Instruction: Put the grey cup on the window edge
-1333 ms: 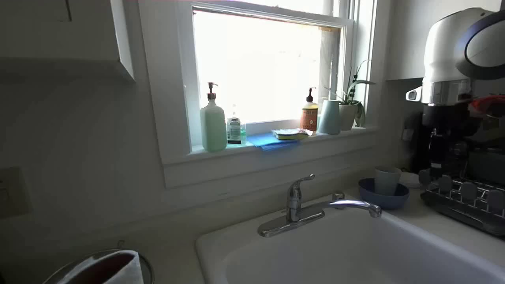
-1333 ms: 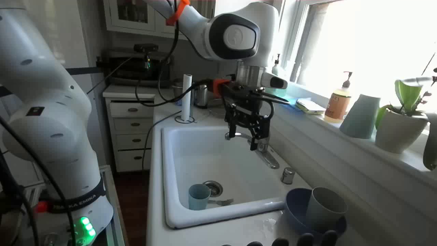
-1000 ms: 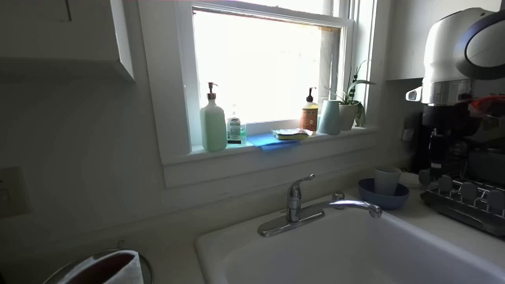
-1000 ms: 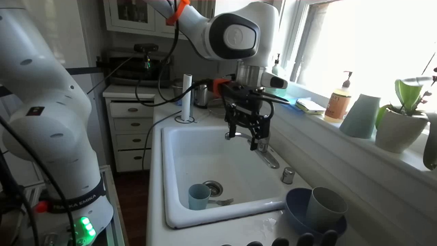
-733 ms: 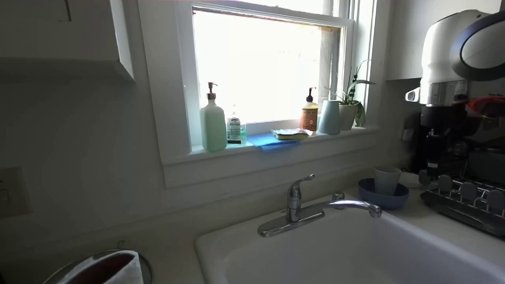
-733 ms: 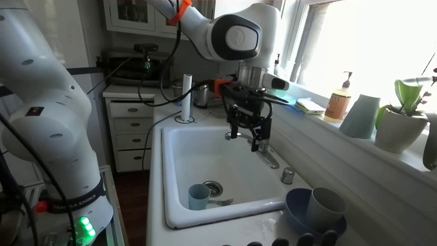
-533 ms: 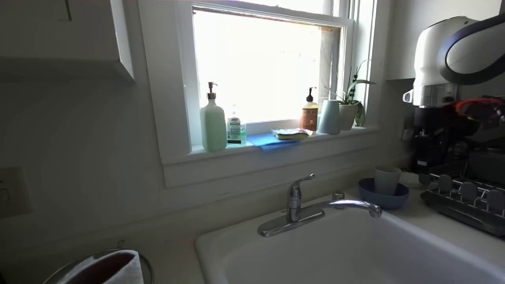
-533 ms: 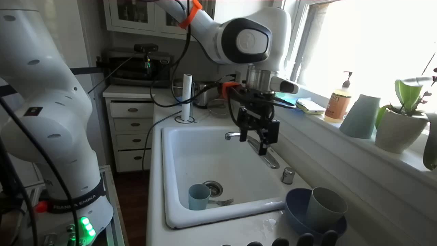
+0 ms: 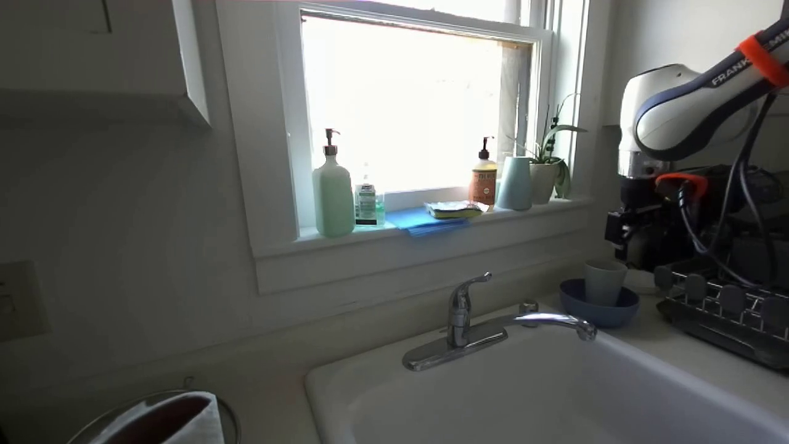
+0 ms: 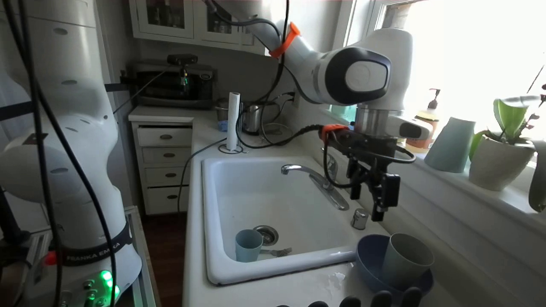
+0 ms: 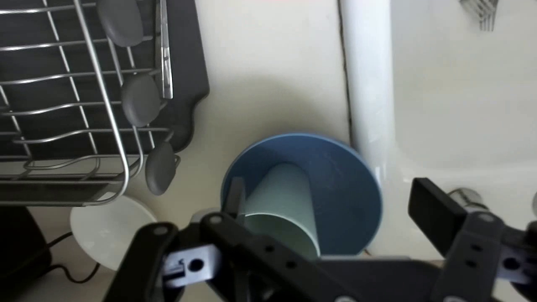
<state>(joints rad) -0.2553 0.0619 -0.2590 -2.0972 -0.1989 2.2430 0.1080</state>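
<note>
The grey cup (image 10: 408, 256) leans tilted inside the blue bowl (image 10: 367, 266) on the counter beside the sink; its mouth points up toward the wall side. The cup also shows in an exterior view (image 9: 604, 282) and in the wrist view (image 11: 283, 191), where a gripper finger and linkage hide part of its mouth. My gripper (image 10: 367, 207) hangs pointing down above the bowl, apart from the cup. In the wrist view the gripper (image 11: 329, 195) is wide open with nothing between its fingers; the cup appears toward the left finger. The window edge (image 10: 514, 197) runs along the window, higher than the counter.
On the sill stand an upturned pale blue-green cup (image 9: 515, 185), an orange-labelled soap bottle (image 9: 483, 185), a potted plant (image 9: 542, 184), a sponge (image 9: 453, 211) and a green pump bottle (image 9: 334, 197). A dish rack (image 11: 92, 84), faucet (image 10: 307, 170) and sink (image 10: 277, 192) are nearby.
The arm has swung from over the faucet toward the bowl and the dish rack side, and come lower. The grey cup and bowl have not moved.
</note>
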